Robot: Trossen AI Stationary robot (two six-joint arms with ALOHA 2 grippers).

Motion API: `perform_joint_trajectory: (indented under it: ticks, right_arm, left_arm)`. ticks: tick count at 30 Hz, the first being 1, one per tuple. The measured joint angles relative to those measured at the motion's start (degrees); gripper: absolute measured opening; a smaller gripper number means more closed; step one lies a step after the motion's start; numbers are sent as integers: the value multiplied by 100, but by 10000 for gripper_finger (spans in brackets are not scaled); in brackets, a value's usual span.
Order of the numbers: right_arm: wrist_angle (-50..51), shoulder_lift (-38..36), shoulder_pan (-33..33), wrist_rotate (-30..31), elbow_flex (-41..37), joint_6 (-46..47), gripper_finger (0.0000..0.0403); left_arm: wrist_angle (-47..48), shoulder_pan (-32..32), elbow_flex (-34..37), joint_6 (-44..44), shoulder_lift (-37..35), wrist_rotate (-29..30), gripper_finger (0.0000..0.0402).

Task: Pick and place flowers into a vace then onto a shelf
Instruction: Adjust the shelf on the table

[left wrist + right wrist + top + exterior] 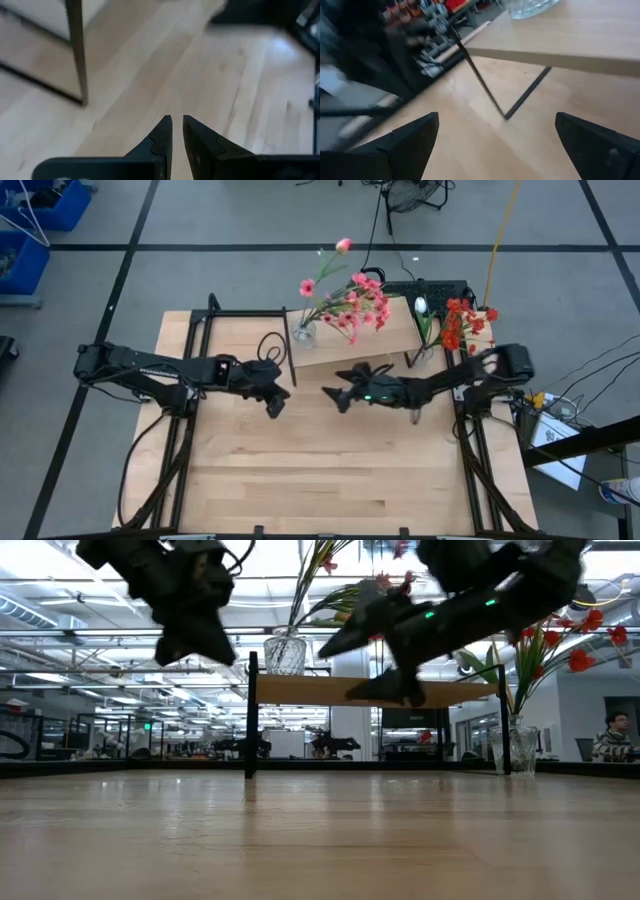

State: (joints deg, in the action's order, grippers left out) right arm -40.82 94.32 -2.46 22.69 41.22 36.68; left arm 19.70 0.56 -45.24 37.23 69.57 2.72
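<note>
The wooden counter (300,470) carries the shelf (385,335), a pale board on thin black legs, at its far edge. On the shelf's left end stands a glass vase (304,334) of pink flowers (355,302). Another vase (518,748) with red blossoms (465,323) sits just right of the shelf.

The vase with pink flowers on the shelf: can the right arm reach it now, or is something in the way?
Probably yes. The right gripper is open and empty, in front of the shelf. The vase stands at the shelf's left end; nothing lies between. The left gripper hangs nearby.
</note>
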Motion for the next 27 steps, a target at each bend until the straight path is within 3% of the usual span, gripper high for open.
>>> perform_joint_trajectory:
  ticks: [10,14,27]
  right_arm:
    - [-76,1946,186,-433,1694,-693,336]
    - [-95,2272,177,-22,2208,-1066,311]
    - [-45,2842,518,-35,3007,-1037,272]
  left_arm:
    - [742,2,7,40,-807,148,51]
    - [996,0,5,38,-1133,310,51]
    - [1453,11,8,-119,-1669,405,51]
